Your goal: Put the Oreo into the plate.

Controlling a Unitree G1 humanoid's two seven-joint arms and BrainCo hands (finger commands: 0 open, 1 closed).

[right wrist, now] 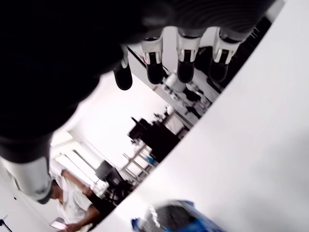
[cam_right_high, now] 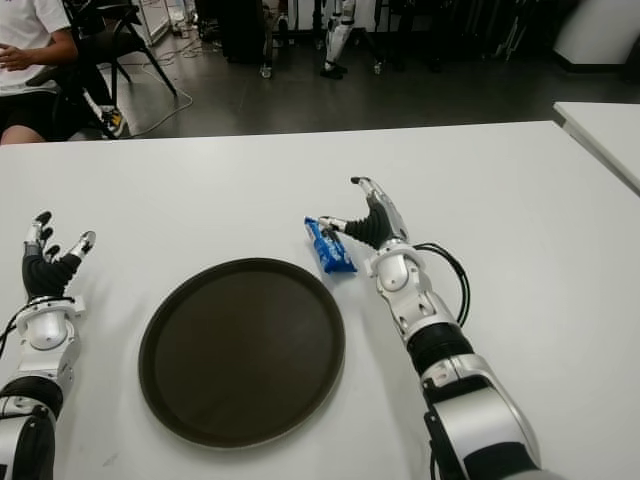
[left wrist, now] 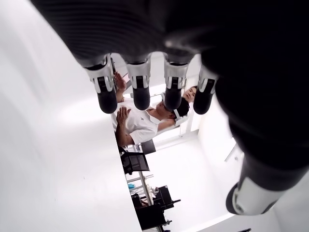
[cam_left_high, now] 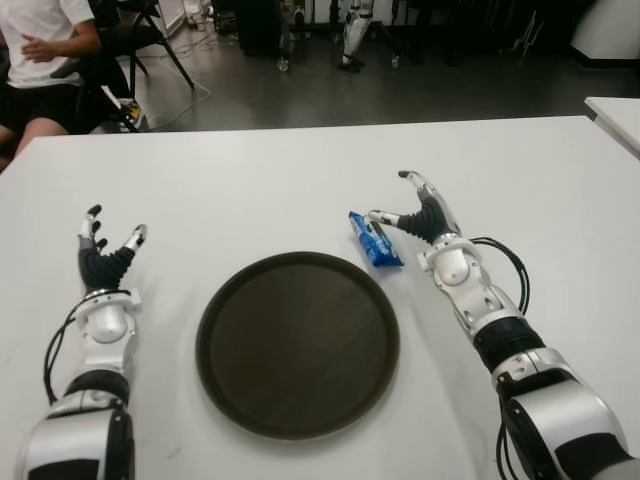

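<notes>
A blue Oreo pack (cam_left_high: 375, 240) lies on the white table (cam_left_high: 280, 190) just beyond the right rim of the round dark plate (cam_left_high: 298, 342). My right hand (cam_left_high: 412, 210) is beside the pack on its right, fingers spread, thumb tip close to the pack's far end; it holds nothing. The right wrist view shows the pack (right wrist: 178, 218) below the extended fingers (right wrist: 186, 63). My left hand (cam_left_high: 105, 245) shows at the left of the plate, fingers spread and empty. The plate holds nothing.
A seated person (cam_left_high: 45, 50) in a white shirt is beyond the table's far left corner. A second white table (cam_left_high: 618, 115) stands at the far right. Chairs and equipment stand on the dark floor behind.
</notes>
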